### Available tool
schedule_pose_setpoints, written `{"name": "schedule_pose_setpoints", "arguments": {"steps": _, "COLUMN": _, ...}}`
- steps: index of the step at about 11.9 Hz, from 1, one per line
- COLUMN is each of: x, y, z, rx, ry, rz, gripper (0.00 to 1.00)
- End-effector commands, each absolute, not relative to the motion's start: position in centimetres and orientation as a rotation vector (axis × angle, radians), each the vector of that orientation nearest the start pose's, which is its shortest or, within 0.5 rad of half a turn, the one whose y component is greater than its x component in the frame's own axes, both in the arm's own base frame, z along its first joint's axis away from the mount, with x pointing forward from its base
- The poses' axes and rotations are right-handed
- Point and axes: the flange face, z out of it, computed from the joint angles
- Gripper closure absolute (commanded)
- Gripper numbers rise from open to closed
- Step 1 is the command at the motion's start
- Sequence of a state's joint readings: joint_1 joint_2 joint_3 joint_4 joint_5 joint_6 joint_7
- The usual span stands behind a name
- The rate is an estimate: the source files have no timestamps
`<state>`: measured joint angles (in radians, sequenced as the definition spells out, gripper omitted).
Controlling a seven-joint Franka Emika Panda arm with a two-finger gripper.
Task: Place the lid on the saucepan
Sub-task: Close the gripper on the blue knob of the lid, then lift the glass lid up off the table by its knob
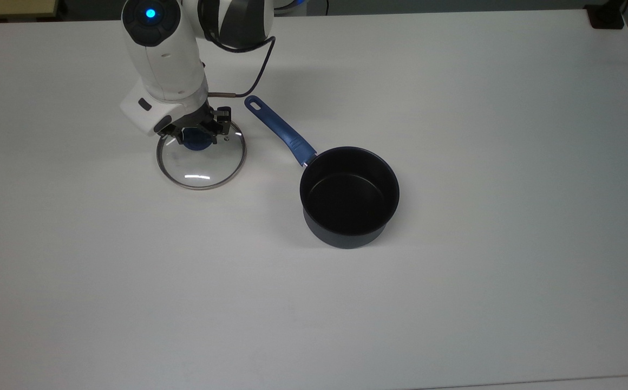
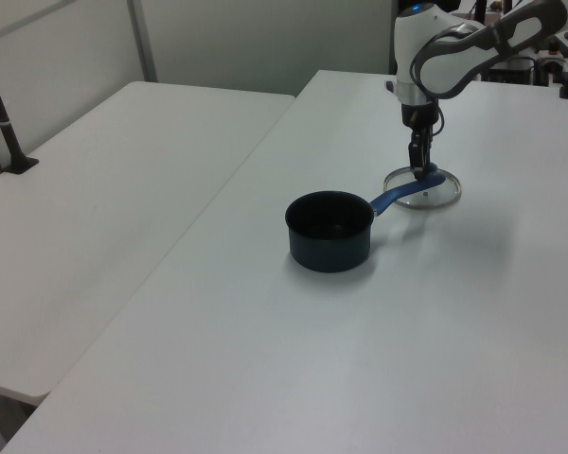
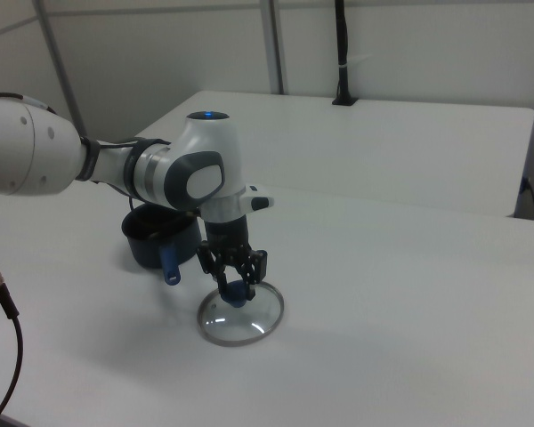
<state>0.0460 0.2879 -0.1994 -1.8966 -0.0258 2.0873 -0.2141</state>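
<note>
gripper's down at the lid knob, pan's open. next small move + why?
Probably lift the lid by the knob. In the right view the gripper sits low over the lid, one finger on each side of the blue knob and closed on it. The lid lies flat on the table, apart from the saucepan, so it needs a lift to get onto the pan.

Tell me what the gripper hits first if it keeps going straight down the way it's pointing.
The lid's blue knob: the gripper points down with its fingers already either side of it. Below that is the lid, flat on the table.
</note>
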Motion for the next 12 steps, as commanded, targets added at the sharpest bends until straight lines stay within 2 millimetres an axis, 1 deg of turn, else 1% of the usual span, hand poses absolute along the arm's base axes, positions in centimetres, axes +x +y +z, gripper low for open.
{"name": "schedule_pose_setpoints", "arguments": {"steps": 1, "x": 59.6, "y": -9.0, "z": 37.0, "rx": -3.194, "ry": -0.153, "rz": 0.128, "gripper": 0.58}}
{"name": "schedule_pose_setpoints", "arguments": {"steps": 4, "x": 59.5, "y": -9.6, "z": 43.0, "rx": -3.180, "ry": -0.093, "rz": 0.136, "gripper": 0.62}}
{"name": "schedule_pose_setpoints", "arguments": {"steps": 6, "x": 59.5, "y": -11.6, "z": 45.6, "rx": -3.185, "ry": -0.036, "rz": 0.156, "gripper": 0.62}}
{"name": "schedule_pose_setpoints", "arguments": {"steps": 8, "x": 59.8, "y": -12.5, "z": 48.1, "rx": -3.195, "ry": -0.012, "rz": 0.142, "gripper": 0.62}}
{"name": "schedule_pose_setpoints", "arguments": {"steps": 10, "x": 60.4, "y": -12.0, "z": 50.0, "rx": -3.197, "ry": 0.010, "rz": 0.118, "gripper": 0.62}}
{"name": "schedule_pose_setpoints", "arguments": {"steps": 11, "x": 60.9, "y": -11.4, "z": 51.1, "rx": -3.203, "ry": 0.053, "rz": 0.082, "gripper": 0.62}}
{"name": "schedule_pose_setpoints", "arguments": {"steps": 12, "x": 62.0, "y": -8.8, "z": 50.9, "rx": -3.211, "ry": 0.047, "rz": 0.078, "gripper": 0.62}}
